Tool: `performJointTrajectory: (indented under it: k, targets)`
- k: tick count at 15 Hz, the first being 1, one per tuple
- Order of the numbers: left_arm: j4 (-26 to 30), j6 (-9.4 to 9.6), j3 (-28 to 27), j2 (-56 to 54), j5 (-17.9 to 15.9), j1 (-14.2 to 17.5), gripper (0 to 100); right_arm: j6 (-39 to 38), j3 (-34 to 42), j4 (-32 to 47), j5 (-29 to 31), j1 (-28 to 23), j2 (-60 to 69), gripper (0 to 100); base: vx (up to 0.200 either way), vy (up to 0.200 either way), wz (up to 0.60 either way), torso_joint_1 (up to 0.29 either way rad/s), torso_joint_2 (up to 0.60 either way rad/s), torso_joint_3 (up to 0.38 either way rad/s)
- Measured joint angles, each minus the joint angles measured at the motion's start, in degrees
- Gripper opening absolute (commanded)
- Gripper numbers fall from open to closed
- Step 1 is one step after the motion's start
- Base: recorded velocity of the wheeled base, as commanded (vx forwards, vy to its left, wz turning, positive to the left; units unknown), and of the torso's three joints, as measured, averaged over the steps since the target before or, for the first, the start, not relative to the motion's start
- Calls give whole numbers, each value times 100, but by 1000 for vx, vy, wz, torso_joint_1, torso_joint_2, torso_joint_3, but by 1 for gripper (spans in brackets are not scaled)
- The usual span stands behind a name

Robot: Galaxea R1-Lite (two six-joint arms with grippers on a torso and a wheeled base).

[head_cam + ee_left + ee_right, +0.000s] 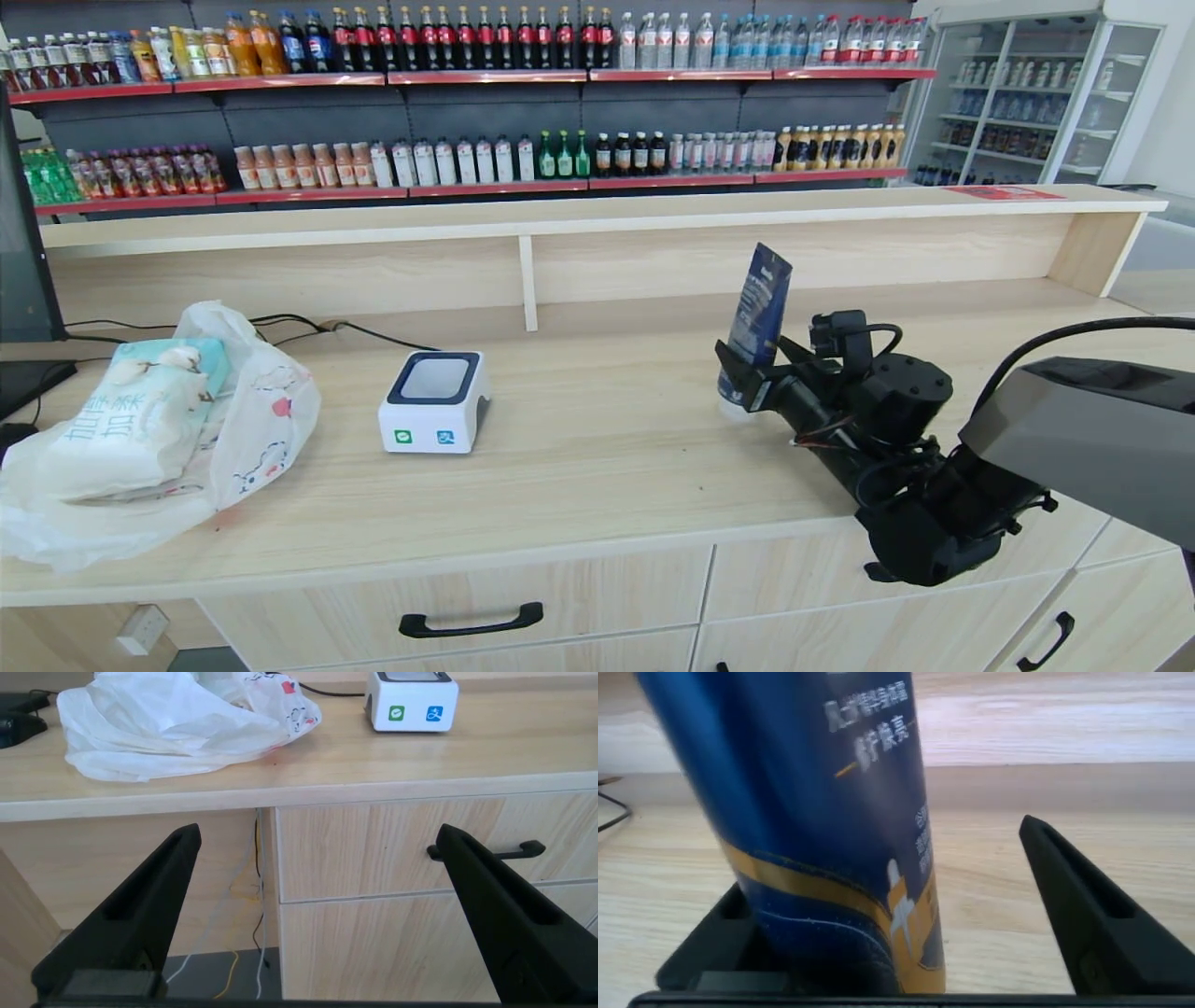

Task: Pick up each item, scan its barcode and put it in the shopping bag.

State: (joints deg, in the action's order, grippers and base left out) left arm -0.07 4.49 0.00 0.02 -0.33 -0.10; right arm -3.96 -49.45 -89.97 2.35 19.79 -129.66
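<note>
The tall dark blue plastic tube with gold trim (764, 299) stood cap-down and slightly tilted on the right part of the light wooden desk (607, 467). The right end effector (750, 369) sat low around its base with its fingers apart. In the right wrist view one finger lay against the tube, and a clear gap of desk showed between the tube and the other finger (1083, 905).

The white box-shaped barcode scanner with a dark-framed window on top (434, 401) stood near the middle of the desk, well apart from the tube, with bare wood between them. Farther left lay the crumpled white plastic shopping bag (261, 420), its mouth open toward the back, with a pale green and white soft tissue pack (149, 411) inside. Black cables (373, 331) ran along the desk behind the bag and scanner. A raised wooden ledge (560, 219) closed off the back, with red shelves of bottled drinks (485, 159) beyond.

The left end effector (318, 835) hung below the desk edge in front of the drawer with the black handle (486, 849), its fingers spread wide and holding nothing.
</note>
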Motion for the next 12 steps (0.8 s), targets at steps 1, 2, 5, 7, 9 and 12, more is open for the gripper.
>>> performJointTrajectory:
  k: [1,2,5,7,9,12]
  targets:
    - [0,0,0,0,-2,5,100,-16,20,-2,-4,13,-2,0,0,0,0,0,0,0]
    - [0,-2,0,0,-2,2,100,-17,33,-6,0,9,-2,0,0,0,0,0,0,0]
    - [0,-4,0,0,0,2,100,-11,41,2,0,11,13,0,0,0,0,0,0,0]
    - [0,-6,0,0,0,-1,100,-11,41,16,2,17,44,0,0,0,0,0,0,0]
    - [0,-4,0,0,0,-1,100,-11,72,20,2,11,102,0,0,0,0,0,0,0]
    - [0,-2,0,0,-2,2,100,-6,190,13,0,22,254,0,0,0,0,0,0,0]
